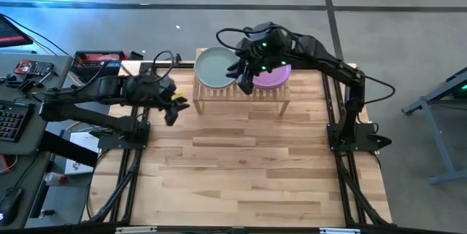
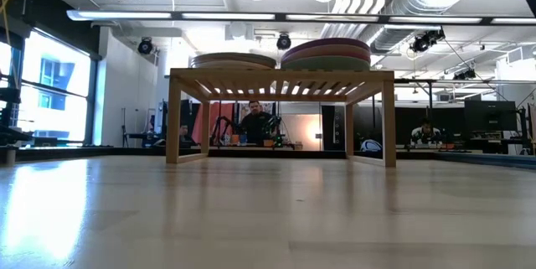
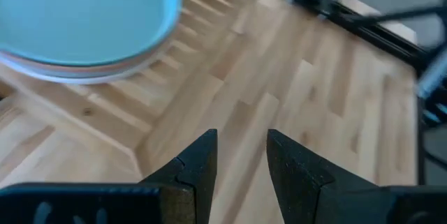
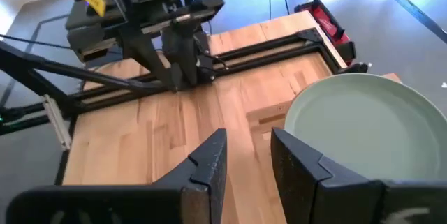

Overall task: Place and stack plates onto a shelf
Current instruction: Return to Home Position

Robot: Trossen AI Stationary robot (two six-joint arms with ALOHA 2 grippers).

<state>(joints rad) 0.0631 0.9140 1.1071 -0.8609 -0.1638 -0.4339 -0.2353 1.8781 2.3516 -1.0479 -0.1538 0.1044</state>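
Observation:
The light wood shelf (image 1: 241, 94) (image 2: 280, 80) stands at the table's far edge and carries two stacks of plates. The left stack (image 2: 234, 59) has a mint plate (image 1: 217, 67) (image 3: 77, 15) (image 4: 363, 126) on top. The right stack (image 2: 326, 53) has a purple plate (image 1: 276, 78) on top. My right gripper (image 1: 245, 76) (image 4: 248, 151) hovers above the shelf between the stacks, open by a narrow gap and empty. My left gripper (image 1: 176, 107) (image 3: 242, 153) hangs in the air just left of the shelf, also narrowly open and empty.
The plank tabletop (image 1: 241, 168) stretches bare from the shelf toward the near edge. Black frame rails (image 1: 124, 183) (image 1: 350, 183) run along both sides. A keyboard and tools lie on a side desk (image 1: 22, 95) to the left. People sit in the room behind (image 2: 255, 122).

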